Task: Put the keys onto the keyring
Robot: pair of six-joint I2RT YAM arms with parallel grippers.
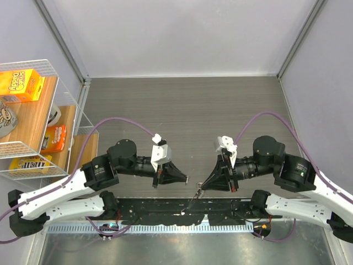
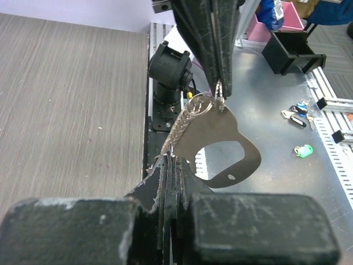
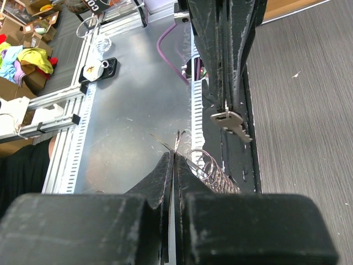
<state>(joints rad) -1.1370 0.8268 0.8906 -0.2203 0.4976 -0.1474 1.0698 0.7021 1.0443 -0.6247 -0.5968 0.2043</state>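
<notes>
Left gripper is closed, pinching a small silver key by its head. Right gripper is closed on the keyring, a glittery coil of thin wire with a flat metal tag hanging from it. The two grippers meet tip to tip over the near edge of the table, at centre. More keys lie on the metal surface beyond.
</notes>
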